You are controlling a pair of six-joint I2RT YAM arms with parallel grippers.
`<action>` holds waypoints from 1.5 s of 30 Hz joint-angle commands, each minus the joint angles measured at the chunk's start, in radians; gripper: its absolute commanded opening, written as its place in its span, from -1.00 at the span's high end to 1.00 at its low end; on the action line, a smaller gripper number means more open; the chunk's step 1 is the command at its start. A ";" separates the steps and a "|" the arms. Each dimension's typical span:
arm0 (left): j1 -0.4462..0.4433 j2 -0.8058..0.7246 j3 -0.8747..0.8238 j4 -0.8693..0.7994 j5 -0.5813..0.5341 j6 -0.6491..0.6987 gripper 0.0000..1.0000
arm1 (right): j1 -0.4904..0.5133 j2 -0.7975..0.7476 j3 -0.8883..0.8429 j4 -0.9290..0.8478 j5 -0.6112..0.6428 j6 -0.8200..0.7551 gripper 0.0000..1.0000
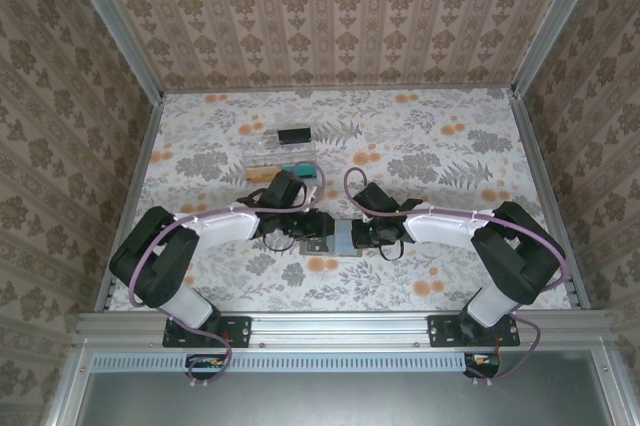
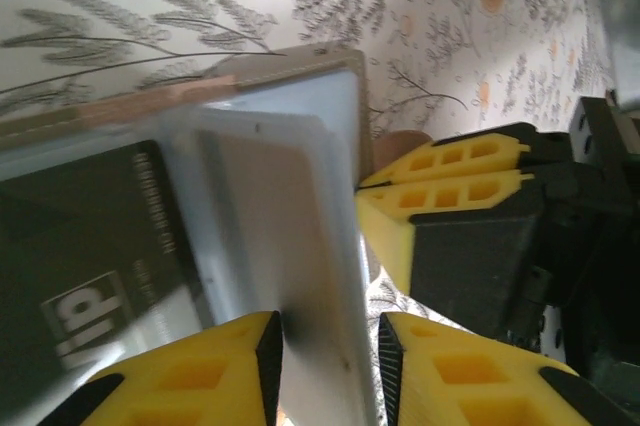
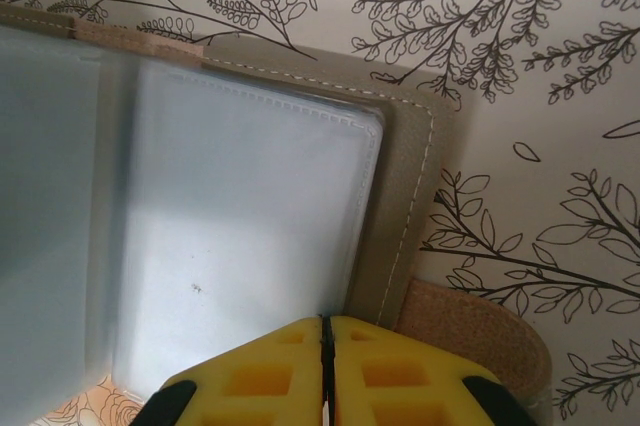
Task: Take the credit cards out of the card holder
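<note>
Taupe card holder (image 1: 335, 239) lies open between both arms; left gripper (image 2: 325, 346) straddles a pocket sleeve, right gripper (image 3: 322, 346) pressed together at its edge.

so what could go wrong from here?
1. The left gripper has its jaws around a thin translucent sleeve, not clearly a card; pulling may just drag the holder.
2. The right gripper, jaws shut, meets the holder at its very edge; it could slip.
3. The two grippers work close together and could collide.
</note>
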 commanded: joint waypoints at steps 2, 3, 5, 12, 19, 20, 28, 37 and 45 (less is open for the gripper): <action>-0.015 0.025 0.039 0.028 0.072 0.023 0.28 | 0.008 0.038 -0.006 -0.031 0.034 0.022 0.76; -0.015 0.025 0.039 0.026 0.071 0.022 0.28 | 0.008 0.037 -0.006 -0.033 0.035 0.022 0.76; -0.015 0.023 0.039 0.020 0.062 0.023 0.28 | 0.007 0.035 -0.005 -0.032 0.037 0.021 0.76; -0.013 0.016 0.035 0.020 0.060 0.029 0.16 | 0.008 0.035 -0.009 -0.034 0.038 0.021 0.75; -0.004 0.003 0.025 -0.002 0.009 0.029 0.17 | 0.008 0.034 -0.005 -0.036 0.035 0.020 0.75; -0.001 -0.002 0.018 -0.002 0.007 0.029 0.18 | 0.008 0.033 -0.002 -0.036 0.035 0.020 0.75; 0.067 -0.081 -0.035 -0.086 -0.076 0.047 0.40 | 0.008 0.016 0.018 -0.043 0.021 0.008 0.71; 0.110 -0.042 -0.090 -0.116 -0.094 0.068 0.52 | 0.043 0.013 0.116 -0.063 -0.015 -0.026 0.64; 0.115 -0.024 -0.102 -0.091 -0.084 0.049 0.57 | 0.075 0.089 0.218 -0.091 -0.061 -0.067 0.50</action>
